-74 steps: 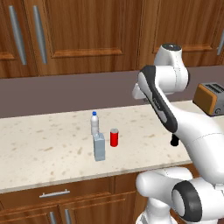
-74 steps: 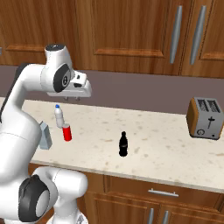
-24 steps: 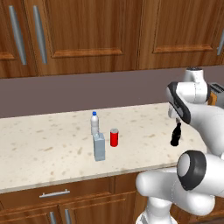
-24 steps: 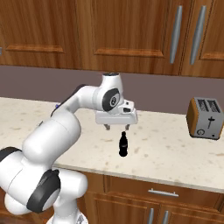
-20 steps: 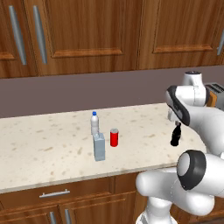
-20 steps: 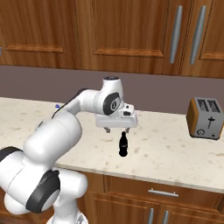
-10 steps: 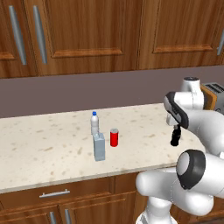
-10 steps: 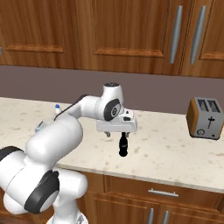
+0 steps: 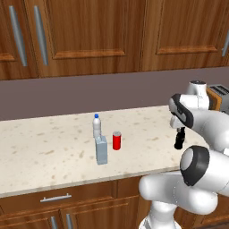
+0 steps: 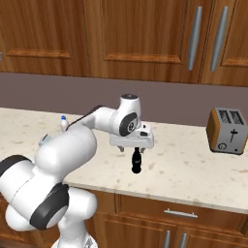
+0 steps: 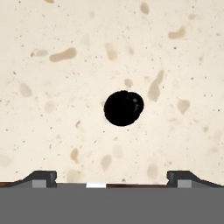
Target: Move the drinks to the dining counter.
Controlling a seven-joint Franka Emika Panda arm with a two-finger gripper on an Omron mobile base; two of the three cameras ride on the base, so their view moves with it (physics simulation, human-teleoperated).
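Wide open and holding nothing, the gripper (image 10: 132, 149) hangs straight down over a small black bottle (image 10: 136, 161) on the stone counter (image 10: 184, 169) in the right base view. Its two fingers stand to one side of the bottle's neck, apart from it. The bottle stands upright near the counter's front edge. Further right, by the back wall, sits a brown toaster (image 10: 226, 131). At far left, half hidden behind the white arm, the blue cap of the water bottle (image 10: 63, 122) peeks out, and a corner of the carton (image 10: 45, 139) shows just below it.

From the left base view, the three drinks stand together in the middle of the same speckled counter: the clear water bottle (image 9: 96, 126) at the back, the pale carton (image 9: 101, 150) just in front of it, and the red can (image 9: 116, 140) beside them to the right. They sit close together, well apart from the black bottle (image 9: 179, 138), which stands off to the right under the arm's wrist. The gripper's fingers are mostly hidden there by the arm. Wooden cabinets (image 9: 89, 36) hang above, and drawers run below the counter.

Looking down from the hand view, the black bottle (image 11: 124, 108) is a dark round disc on the pale stone, well ahead of the two fingertips (image 11: 41, 177), which stand far apart with bare counter between them.
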